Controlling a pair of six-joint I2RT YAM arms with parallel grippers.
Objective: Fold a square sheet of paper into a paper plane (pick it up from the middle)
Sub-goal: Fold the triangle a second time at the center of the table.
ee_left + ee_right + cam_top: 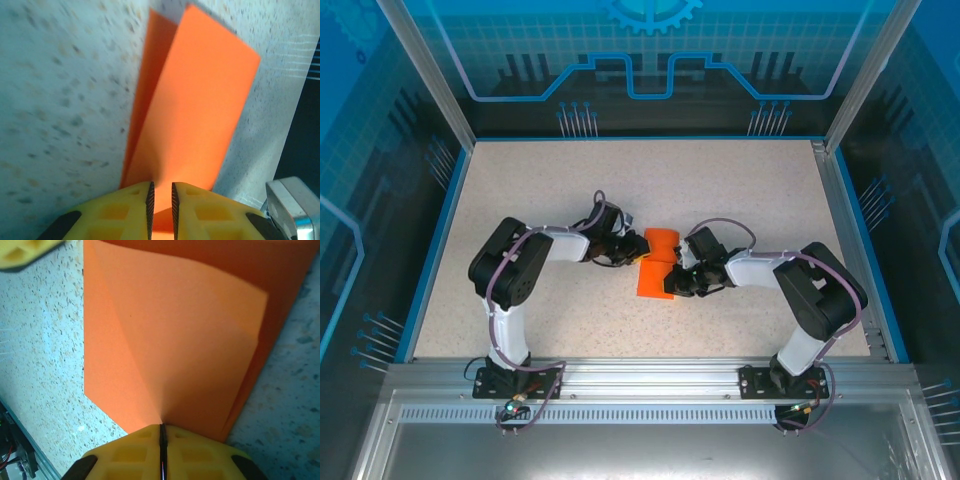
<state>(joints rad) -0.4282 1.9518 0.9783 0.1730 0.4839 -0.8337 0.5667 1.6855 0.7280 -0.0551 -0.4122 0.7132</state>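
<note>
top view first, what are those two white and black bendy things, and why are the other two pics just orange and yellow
Those are two robot arms bolted at the near edge of a speckled table, filmed from above. The other two pictures come from a small camera on each wrist, looking along its yellow fingers. Between the arms is the orange paper, already partly folded. The right gripper pinches it from one side; the left gripper is at the other, still partly open.
</note>
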